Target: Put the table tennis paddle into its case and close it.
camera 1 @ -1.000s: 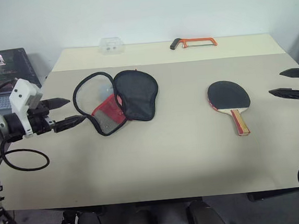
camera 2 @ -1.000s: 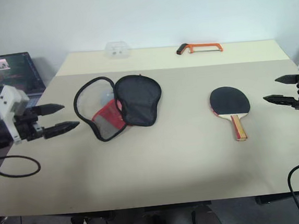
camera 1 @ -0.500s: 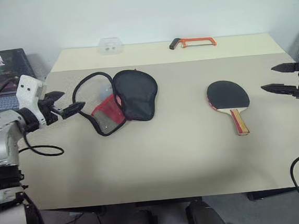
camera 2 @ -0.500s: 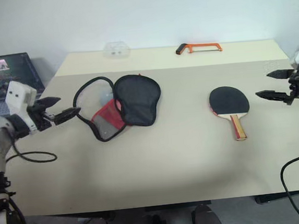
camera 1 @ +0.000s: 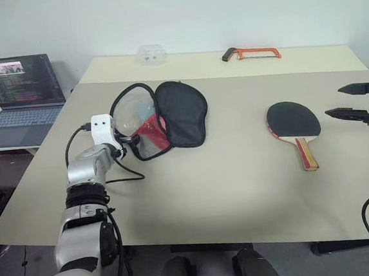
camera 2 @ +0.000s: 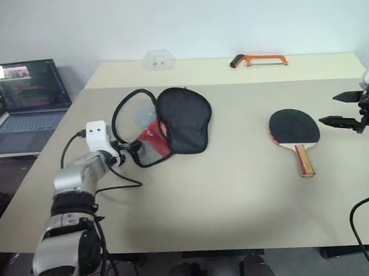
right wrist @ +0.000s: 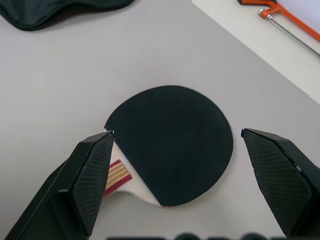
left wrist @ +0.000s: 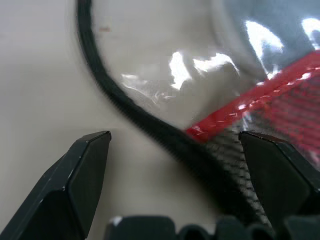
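Since a second ago, my left gripper (left wrist: 172, 137) has dropped from beside table to case (camera 1: 170, 116), jaws spread wide, straddling its black zipper rim (left wrist: 150, 127), gripping nothing yet. Case lies unzipped, flap folded back. My right gripper (right wrist: 177, 142) hovers unmoved, released, near table tennis paddle (camera 1: 293, 121) lying flat, well apart from case. Likely meaning: preparing to hold case open for paddle.

Paddle: the table tennis paddle (camera 1: 292, 120) lies flat toward the table's (camera 1: 227, 186) right edge, black face up, striped wooden handle pointing to the near edge.
Case: the case (camera 1: 170, 116) lies unzipped and spread open, left of centre, red panel and mesh showing.
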Controlling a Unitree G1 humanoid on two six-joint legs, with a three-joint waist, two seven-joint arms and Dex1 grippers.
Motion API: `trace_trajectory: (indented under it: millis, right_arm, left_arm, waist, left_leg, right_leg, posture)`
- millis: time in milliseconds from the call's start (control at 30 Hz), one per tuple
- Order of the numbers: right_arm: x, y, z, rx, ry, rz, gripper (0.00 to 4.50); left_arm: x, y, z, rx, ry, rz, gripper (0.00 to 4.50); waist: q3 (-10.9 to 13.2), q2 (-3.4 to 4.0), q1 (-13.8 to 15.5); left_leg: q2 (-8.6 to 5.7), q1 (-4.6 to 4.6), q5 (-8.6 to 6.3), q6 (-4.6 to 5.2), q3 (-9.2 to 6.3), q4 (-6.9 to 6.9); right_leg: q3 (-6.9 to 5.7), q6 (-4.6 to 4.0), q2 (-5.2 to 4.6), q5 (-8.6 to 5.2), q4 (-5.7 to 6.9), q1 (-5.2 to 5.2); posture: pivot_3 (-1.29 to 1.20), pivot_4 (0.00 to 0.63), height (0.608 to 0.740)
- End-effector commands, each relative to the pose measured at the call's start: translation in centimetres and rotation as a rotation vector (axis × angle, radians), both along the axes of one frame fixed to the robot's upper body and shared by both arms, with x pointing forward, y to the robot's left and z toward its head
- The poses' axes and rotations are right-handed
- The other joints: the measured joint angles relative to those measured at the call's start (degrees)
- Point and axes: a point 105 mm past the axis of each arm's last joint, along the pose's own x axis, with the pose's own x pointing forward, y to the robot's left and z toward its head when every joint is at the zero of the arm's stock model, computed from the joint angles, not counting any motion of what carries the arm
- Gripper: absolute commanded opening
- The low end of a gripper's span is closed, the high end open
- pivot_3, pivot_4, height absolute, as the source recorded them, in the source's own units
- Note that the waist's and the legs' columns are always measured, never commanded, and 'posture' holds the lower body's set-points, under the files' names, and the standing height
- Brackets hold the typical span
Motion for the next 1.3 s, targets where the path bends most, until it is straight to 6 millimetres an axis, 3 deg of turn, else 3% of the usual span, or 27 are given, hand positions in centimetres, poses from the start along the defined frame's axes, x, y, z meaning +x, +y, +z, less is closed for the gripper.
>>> trace_trajectory:
  millis: [33, 233, 333, 700, 767, 967, 1133, 1300]
  right_arm:
    - [-0.5, -0.6, 2.9, -0.031, -0.079, -0.016, 4.47]
    - [-1.2, -0.9, 3.1, -0.043, -0.09, -0.025, 4.47]
    - [-1.3, -0.8, 3.0, -0.041, -0.096, -0.027, 4.5]
    - [-1.3, -1.0, 3.1, -0.032, -0.133, -0.053, 4.5]
    - [-1.3, -1.0, 3.1, -0.031, -0.136, -0.054, 4.5]
    - [-1.2, -0.9, 3.1, -0.028, -0.143, -0.057, 4.5]
    - [-1.2, -1.0, 3.1, -0.025, -0.151, -0.06, 4.5]
    - [-1.5, -1.3, 2.9, -0.02, -0.157, -0.072, 4.5]
  left_arm:
    - [0.5, -2.3, -1.4, -0.061, 0.035, -0.015, 4.5]
    - [1.5, -5.0, -0.1, -0.114, -0.012, -0.086, 4.5]
    - [2.0, -5.4, 1.1, -0.151, -0.055, -0.105, 3.89]
    - [1.8, -5.1, 2.9, -0.177, -0.099, -0.095, 0.03]
    - [1.6, -5.0, 3.2, -0.167, -0.113, -0.105, 0.03]
    - [0.3, -7.8, 6.2, -0.142, -0.154, -0.347, 0.03]
    - [0.0, -8.7, 7.4, -0.1, -0.142, -0.366, 0.03]
    - [-1.1, -12.9, 8.9, -0.152, -0.179, -0.492, 0.03]
  waist:
    - [0.0, 0.05, 0.3]
    - [0.0, 0.06, 1.1]
    - [0.0, 0.06, 1.5]
    - [0.0, -0.02, 0.4]
    - [0.0, -0.02, 0.1]
    - [0.0, -0.04, -0.1]
    - [0.0, -0.04, -0.1]
    - [0.0, -0.06, 0.0]
  left_leg:
    - [0.0, 0.05, 0.0, 0.01, 0.01, 0.0]
    - [-0.04, 0.1, 0.0, 0.04, -0.1, 0.11]
    - [-0.06, 0.04, 0.02, 0.0, -0.13, 0.21]
    - [-0.04, -0.04, 0.06, -0.08, -0.13, 0.31]
    - [-0.03, -0.04, 0.06, -0.09, -0.13, 0.31]
    - [-0.03, -0.03, 0.07, -0.11, -0.12, 0.3]
    - [-0.03, -0.03, 0.07, -0.1, -0.13, 0.3]
    - [0.03, -0.06, 0.07, -0.09, -0.19, 0.3]
  right_leg:
    - [-0.05, 0.01, -0.01, 0.0, -0.02, 0.1]
    - [-0.3, 0.03, -0.09, 0.0, -0.06, 0.35]
    - [-0.36, 0.03, -0.08, 0.0, -0.06, 0.35]
    - [-0.33, 0.04, 0.0, -0.01, -0.08, 0.31]
    - [-0.32, 0.04, -0.01, -0.01, -0.08, 0.31]
    - [-0.31, 0.04, 0.01, -0.01, -0.08, 0.31]
    - [-0.29, 0.04, 0.01, -0.01, -0.09, 0.31]
    - [-0.27, 0.05, -0.01, -0.01, -0.12, 0.31]
  posture:
    - [0.0, 0.15, 0.74]
    - [0.0, 0.15, 0.74]
    - [0.0, 0.15, 0.74]
    - [0.0, 0.15, 0.74]
    - [0.0, 0.15, 0.74]
    - [0.0, 0.15, 0.74]
    - [0.0, 0.15, 0.74]
    - [0.0, 0.15, 0.74]
